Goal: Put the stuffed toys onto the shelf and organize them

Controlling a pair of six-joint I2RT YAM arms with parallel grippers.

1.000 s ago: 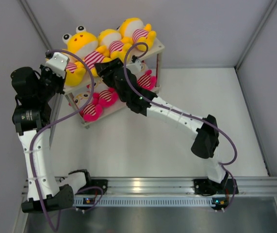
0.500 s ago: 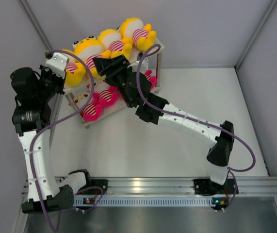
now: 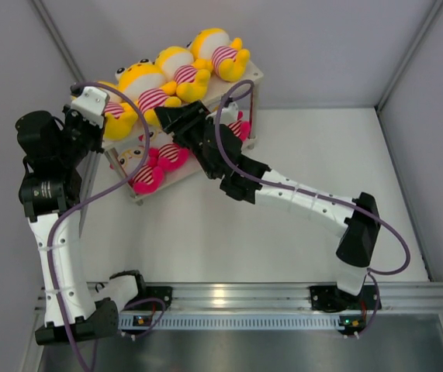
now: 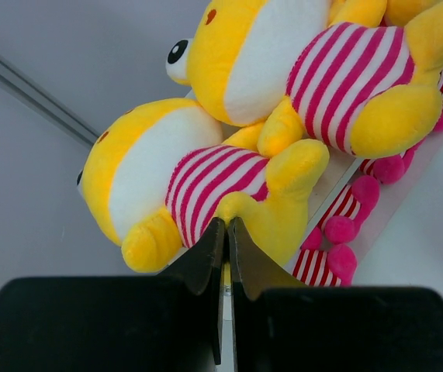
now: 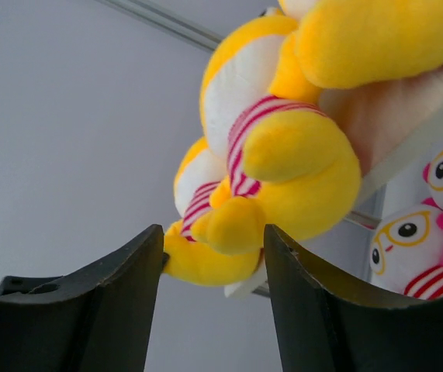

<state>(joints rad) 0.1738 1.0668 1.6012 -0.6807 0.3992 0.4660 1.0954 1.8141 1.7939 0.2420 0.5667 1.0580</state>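
Although the arm bases at the near edge of the counter (image 3: 299, 163) have not moved, the right tool (image 3: 165, 116) has. A second ago it was reaching in beside the second yellow toy (image 3: 148, 84); now it has drawn back a little to the near side of the shelf (image 3: 254, 74), with its jaws apart and nothing between them. That toy has changed too: before, it showed both eyes to the overhead camera, and now it is rolled over and lies closer to its neighbours. The left tool (image 4: 226, 225) stayed at the left end of the shelf, fingers together. Their tips are against the underside of the leftmost yellow toy (image 3: 119, 118), and I cannot tell whether they pinch any plush. I judge this was a tidying push, and that little of the task remains. By count, four yellow toys lie in a row on the upper board: these two, the third yellow toy (image 3: 178, 66) and the fourth yellow toy (image 3: 219, 48). On the lower board the pink toys (image 3: 159, 161) are partly hidden; I can see at least two.
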